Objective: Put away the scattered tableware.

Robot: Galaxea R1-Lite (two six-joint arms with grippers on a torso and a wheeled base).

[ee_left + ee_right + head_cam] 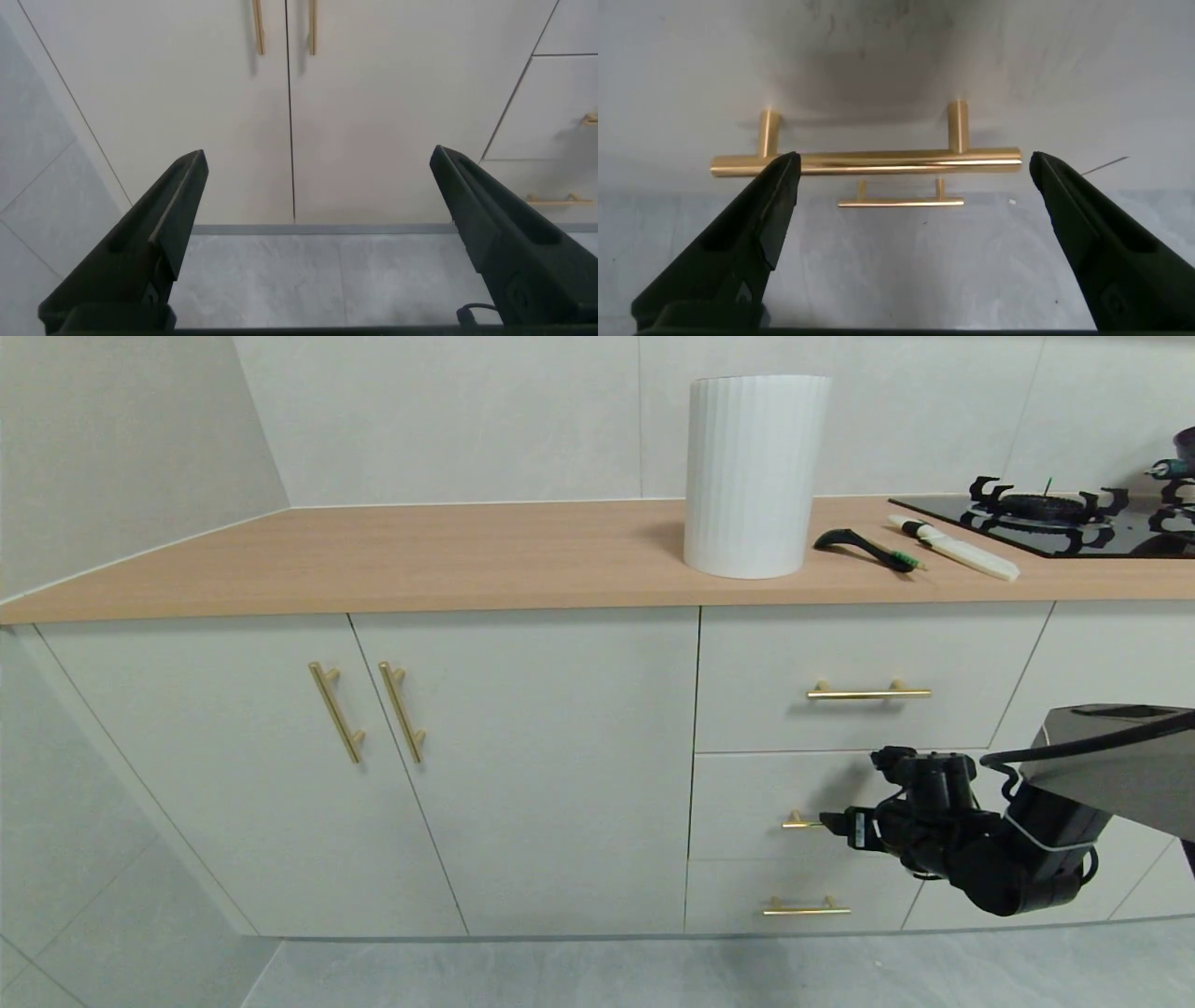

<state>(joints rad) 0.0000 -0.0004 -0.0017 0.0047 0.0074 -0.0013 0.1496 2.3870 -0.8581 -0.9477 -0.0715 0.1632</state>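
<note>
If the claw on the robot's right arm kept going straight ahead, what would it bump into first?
Most likely the slim gold metal bar handle: it lies crosswise straight ahead of the right gripper, whose jaws stand open on either side. The white middle drawer front is just behind. The exact gap is unclear.

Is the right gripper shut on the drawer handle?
No: in the right wrist view the right gripper stands wide open, the gold handle unclamped ahead of it.
</note>
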